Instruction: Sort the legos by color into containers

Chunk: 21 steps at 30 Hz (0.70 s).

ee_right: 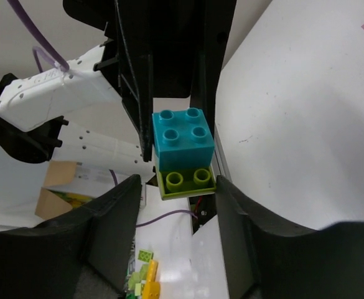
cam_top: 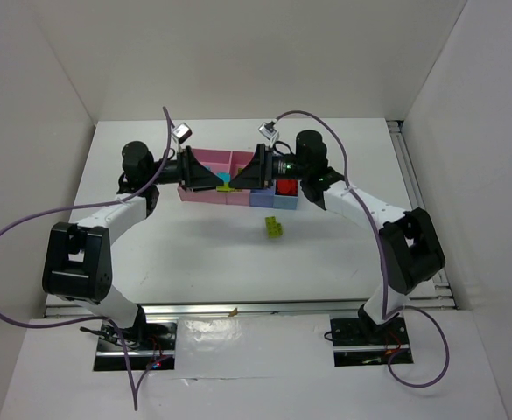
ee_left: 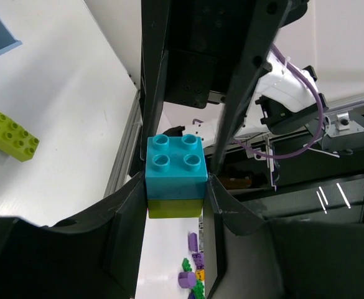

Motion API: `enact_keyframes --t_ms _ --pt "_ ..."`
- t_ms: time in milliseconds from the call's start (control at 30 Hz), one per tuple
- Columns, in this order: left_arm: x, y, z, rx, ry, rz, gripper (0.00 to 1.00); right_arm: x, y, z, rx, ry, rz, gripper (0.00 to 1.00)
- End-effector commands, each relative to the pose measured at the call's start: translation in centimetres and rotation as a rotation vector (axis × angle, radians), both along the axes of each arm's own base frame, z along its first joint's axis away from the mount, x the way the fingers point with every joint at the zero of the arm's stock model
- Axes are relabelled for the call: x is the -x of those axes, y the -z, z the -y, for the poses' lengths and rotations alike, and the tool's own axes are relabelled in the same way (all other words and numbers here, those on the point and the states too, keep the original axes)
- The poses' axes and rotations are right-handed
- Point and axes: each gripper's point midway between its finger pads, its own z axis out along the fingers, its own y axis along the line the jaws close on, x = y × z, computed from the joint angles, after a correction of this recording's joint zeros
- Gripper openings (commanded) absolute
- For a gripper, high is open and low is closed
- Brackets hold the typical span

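Robotics lab: white enclosure (cam_top: 28, 105)

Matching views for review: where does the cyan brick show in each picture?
Top external: cyan brick, upper middle, seen against the pink bins.
Left wrist: centre of the picture.
Right wrist: centre, slightly high.
Shared landmark: the green brick stuck to its underside.

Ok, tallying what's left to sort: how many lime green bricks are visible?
2. One lime brick lies on the table before the tray; the other, joined to the cyan brick, is held between the left gripper and right gripper. The tray may hide more.
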Motion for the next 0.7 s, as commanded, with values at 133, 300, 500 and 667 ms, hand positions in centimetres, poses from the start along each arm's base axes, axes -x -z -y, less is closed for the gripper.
enact_keyframes --t_ms 133,300,500,667 --pt "0.6 -0.1 -0.2 -0.006 0.022 0.074 0.0 1.5 -1.3 -1.1 -0.065 -0.088 0.043 0.5" --pt "0.6 -0.3 -0.2 -0.003 0.022 0.081 0.0 1.8 -0.7 -1.4 -0.056 -0.106 0.025 0.4" --pt "-0.1 -0.5 -0.1 -0.027 0.02 0.076 0.27 1.3 0.3 -1.4 -0.02 -0.071 -0.005 0.29" --pt "-0.6 -0.4 -0.2 -0.07 0.011 0.104 0.64 1.0 1.1 -1.2 0.04 -0.052 0.014 0.28"
